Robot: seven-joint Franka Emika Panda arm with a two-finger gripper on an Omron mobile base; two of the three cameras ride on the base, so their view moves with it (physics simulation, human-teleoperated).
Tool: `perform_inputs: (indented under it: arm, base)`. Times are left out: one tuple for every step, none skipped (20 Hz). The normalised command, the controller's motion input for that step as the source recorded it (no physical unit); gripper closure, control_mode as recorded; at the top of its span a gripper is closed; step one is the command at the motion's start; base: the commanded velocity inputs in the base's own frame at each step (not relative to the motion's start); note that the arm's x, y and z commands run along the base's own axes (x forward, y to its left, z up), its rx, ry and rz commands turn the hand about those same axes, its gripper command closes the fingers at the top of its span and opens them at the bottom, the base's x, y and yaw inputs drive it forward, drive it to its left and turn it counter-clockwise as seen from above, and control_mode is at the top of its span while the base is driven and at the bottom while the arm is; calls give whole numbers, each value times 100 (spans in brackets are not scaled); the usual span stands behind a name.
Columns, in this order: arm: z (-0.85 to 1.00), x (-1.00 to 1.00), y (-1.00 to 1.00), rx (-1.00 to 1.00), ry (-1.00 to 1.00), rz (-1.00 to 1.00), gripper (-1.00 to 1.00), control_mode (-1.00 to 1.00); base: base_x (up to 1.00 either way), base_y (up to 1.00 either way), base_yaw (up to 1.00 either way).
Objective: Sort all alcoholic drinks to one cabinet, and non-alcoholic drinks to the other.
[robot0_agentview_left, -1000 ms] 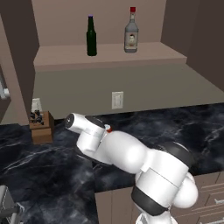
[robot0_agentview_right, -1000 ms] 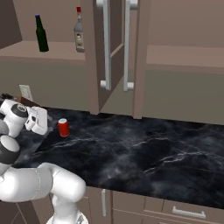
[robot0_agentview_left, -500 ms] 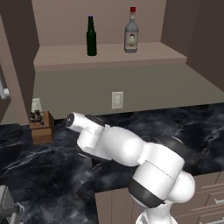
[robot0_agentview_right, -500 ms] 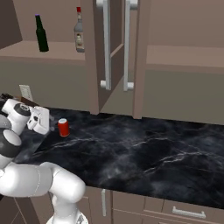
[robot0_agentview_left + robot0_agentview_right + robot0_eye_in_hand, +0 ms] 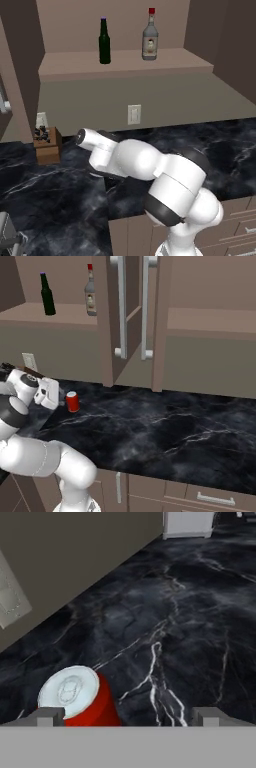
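Observation:
The red can [image 5: 80,699] with a silver top stands upright on the black marble counter [image 5: 190,622], low in the hand view. My gripper [image 5: 128,717] is open, and the can sits just inside its left fingertip [image 5: 50,716] without being gripped. In the right base view the can [image 5: 72,402] stands just right of my gripper [image 5: 59,402]. The dark green bottle [image 5: 104,42] and the clear red-capped bottle [image 5: 149,40] stand upright on the open cabinet shelf [image 5: 125,62] above the counter, also seen as the green bottle [image 5: 47,296] and clear bottle [image 5: 90,293].
Two cabinet doors with long handles [image 5: 120,311] hang open above the counter, with a bare shelf [image 5: 210,321] to their right. A wooden knife block [image 5: 46,144] stands at the counter's left. A wall outlet [image 5: 133,114] sits on the backsplash.
The arm has reached a little further toward the can and its elbow has shifted. The jaws stayed open. Can and bottles have not moved.

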Motion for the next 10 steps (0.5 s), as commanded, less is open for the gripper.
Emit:
perform_inputs:
  arm:
    - [-14,12,0,0,0,-1,-100,-100]
    - [-15,12,0,0,0,-2,-100,-100]
    - [-15,13,0,0,0,-2,-100,-100]
    - [-13,15,0,0,0,-2,-100,-100]
    - [-11,16,0,0,0,-2,-100,-100]
    - [-12,15,0,0,0,-2,-100,-100]
    - [-13,13,0,0,0,-2,-100,-100]
    - [-12,9,0,0,0,-1,-100,-100]
    - [-11,10,0,0,0,-1,-100,-100]
    - [-9,7,2,0,0,0,-100,-100]
  base:
    - [0,0,0]
    - [0,0,0]
    - [0,0,0]
    - [0,0,0]
    - [0,0,0]
    - [0,0,0]
    - [0,0,0]
    - [0,0,0]
    - [0,0,0]
    - [0,0,0]
